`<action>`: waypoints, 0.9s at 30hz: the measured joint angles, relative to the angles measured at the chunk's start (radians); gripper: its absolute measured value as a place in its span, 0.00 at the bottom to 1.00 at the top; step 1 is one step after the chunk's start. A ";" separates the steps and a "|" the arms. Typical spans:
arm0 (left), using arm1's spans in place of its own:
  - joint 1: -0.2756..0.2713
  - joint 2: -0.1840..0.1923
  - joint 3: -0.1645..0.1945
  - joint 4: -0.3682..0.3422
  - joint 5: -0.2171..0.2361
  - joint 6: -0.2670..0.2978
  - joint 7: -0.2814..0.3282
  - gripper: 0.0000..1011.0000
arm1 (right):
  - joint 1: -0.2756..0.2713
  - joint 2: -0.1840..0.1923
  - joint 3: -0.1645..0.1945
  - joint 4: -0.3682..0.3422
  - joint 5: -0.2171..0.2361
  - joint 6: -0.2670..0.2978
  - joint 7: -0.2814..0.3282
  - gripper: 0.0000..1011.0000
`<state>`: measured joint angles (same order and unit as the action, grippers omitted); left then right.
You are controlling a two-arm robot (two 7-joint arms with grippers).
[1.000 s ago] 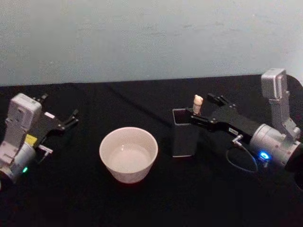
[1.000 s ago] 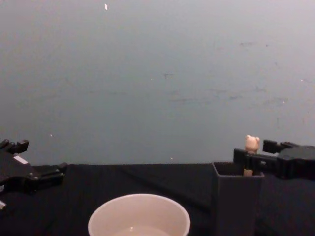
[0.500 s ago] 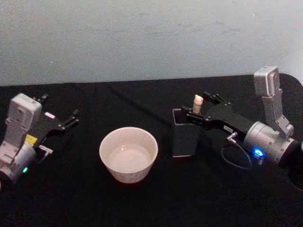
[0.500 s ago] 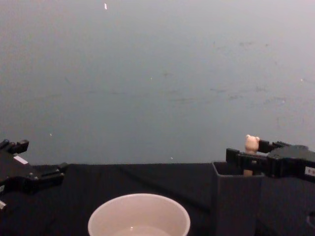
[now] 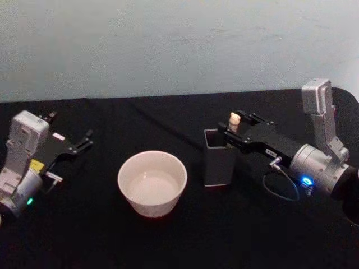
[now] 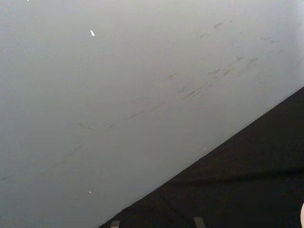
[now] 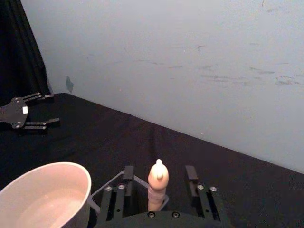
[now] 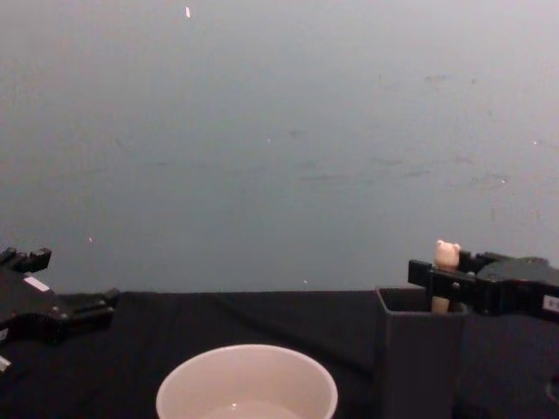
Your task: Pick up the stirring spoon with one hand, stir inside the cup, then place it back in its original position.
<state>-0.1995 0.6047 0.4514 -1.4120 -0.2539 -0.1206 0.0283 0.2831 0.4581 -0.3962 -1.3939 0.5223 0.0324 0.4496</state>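
The stirring spoon point(image 5: 234, 119) stands upright in the dark grey square holder point(image 5: 218, 163), its original position, with the beige bear-head handle point(image 8: 447, 254) poking above the rim. My right gripper point(image 5: 231, 130) is at the handle, open, with a finger point(image 7: 127, 174) on each side and a small gap to the spoon point(image 7: 157, 183). Left of the holder sits the cream cup point(image 5: 152, 182), also seen in the chest view point(image 8: 247, 386). My left gripper point(image 5: 70, 129) rests open at the far left of the table.
A black cloth point(image 5: 168, 120) covers the table, with a pale wall point(image 8: 279, 131) behind it. A thin cable point(image 5: 280, 190) loops under the right wrist. In the right wrist view the cup point(image 7: 45, 199) lies just beside the holder, and the left gripper point(image 7: 51, 109) sits far off.
My right gripper has moved in along the holder's top until the spoon handle stands between its fingers. The spoon, the cup and the left arm have not moved.
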 joint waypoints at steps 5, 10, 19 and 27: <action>0.000 0.000 0.000 0.000 0.000 0.000 0.000 0.99 | 0.000 0.000 0.000 -0.001 0.001 0.000 0.000 0.56; 0.000 0.000 0.000 0.000 0.000 0.000 0.000 0.99 | -0.001 0.001 0.000 -0.001 0.001 -0.001 0.001 0.38; 0.000 0.000 0.000 0.000 0.000 0.000 0.000 0.99 | -0.001 0.001 0.000 -0.002 0.002 -0.001 0.001 0.20; 0.000 0.000 0.000 0.000 0.000 0.000 0.000 0.99 | -0.010 -0.002 0.012 -0.017 0.006 -0.001 0.013 0.20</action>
<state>-0.1995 0.6047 0.4514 -1.4120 -0.2539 -0.1205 0.0283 0.2731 0.4564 -0.3846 -1.4113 0.5279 0.0316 0.4623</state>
